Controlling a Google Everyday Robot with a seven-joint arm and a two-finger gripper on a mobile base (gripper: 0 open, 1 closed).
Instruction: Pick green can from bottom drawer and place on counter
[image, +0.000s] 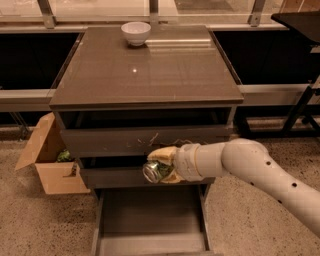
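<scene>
Gripper (165, 166) clenched on green can (151, 171), 1 finger over and 1 under, can lying sideways with its silver end facing left. It hangs in front of the middle drawer front (110, 176), above the open bottom drawer (150, 215), so it looks lifted out. Counter (145, 70) is higher and farther. White bowl (136, 33) sits at the far edge, so I'd place near of it.
</scene>
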